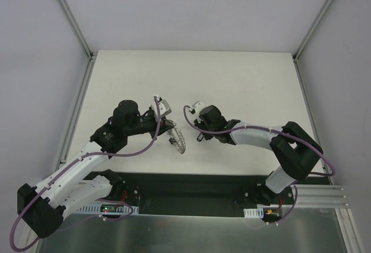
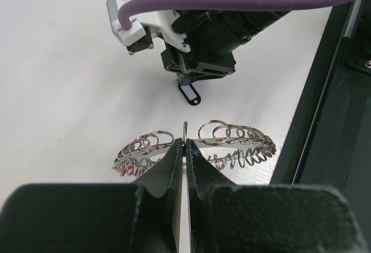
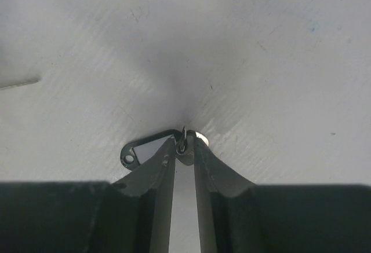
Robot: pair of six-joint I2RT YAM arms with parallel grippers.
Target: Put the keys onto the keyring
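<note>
Keyring (image 2: pixel 229 142), rim pinched in left hand (image 2: pixel 184 144), key (image 3: pixel 142 150) between right hand's fingers, not yet pinched, nearby, apart

We have keyring (image 1: pixel 178 140) over the surface (image 1: pixel 243 79), near half, left of centre; key (image 1: pixel 198 138) just right of it, not touching.

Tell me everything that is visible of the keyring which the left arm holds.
The keyring is a thin, flat grey metal ring with silver wire loops around its rim and a bit of red at one end. It is held tilted. The left gripper has its jaws shut on its near edge. A black key sits beyond it, not touching.
</note>
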